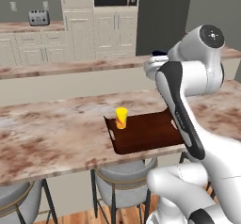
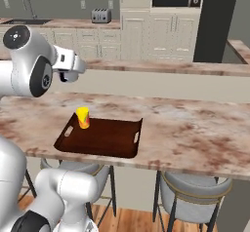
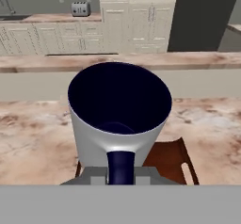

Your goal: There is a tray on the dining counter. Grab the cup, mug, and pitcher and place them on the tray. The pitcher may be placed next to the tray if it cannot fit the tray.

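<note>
Mug (image 3: 117,119), small, stiff and light, hangs by its dark handle (image 3: 121,166) in my pincer (image 3: 120,173), clamped narrow above the tray (image 3: 167,164); glaze looks slippery.

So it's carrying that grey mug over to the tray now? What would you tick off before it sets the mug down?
1. Mug held: ok. In the hand view the gripper is closed on its dark handle.
2. Mug upright: ok, its opening faces up.
3. Tray on the dining counter: ok.
4. Free room on the tray: ok. The cup stands in one corner; the rest is bare.
5. Mug above the tray: cannot tell. The hand view shows tray just below and behind the mug.
6. Pitcher's whereabouts: cannot tell.
</note>
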You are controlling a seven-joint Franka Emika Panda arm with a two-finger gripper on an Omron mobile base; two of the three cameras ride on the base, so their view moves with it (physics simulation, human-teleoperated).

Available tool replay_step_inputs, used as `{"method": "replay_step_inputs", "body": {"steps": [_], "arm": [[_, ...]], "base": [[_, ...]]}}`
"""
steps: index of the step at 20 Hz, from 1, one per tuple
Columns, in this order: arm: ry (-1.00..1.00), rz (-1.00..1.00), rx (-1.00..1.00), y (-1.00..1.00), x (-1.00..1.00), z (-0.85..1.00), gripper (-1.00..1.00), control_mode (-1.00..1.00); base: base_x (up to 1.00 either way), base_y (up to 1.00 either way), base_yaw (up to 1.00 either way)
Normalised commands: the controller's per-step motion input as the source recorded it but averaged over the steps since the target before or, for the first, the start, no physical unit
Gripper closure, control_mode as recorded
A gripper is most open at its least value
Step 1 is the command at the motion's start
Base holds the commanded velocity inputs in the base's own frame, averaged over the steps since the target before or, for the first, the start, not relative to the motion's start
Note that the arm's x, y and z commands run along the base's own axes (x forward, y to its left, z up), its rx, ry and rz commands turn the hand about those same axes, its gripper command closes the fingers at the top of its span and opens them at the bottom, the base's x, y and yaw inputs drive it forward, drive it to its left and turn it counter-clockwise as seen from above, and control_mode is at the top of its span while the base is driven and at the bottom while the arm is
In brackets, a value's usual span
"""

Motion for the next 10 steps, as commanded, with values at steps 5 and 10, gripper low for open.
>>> {"method": "replay_step_inputs", "body": {"steps": [5, 10], "arm": [[0.04, 0.12, 0.00, 0.00, 0.00, -0.54, 1.00, -1.00], [0.03, 0.13, 0.00, 0.00, 0.00, -0.57, 1.00, -1.00]], "base": [[0.00, 0.00, 0.00], [0.00, 0.00, 0.00]]}}
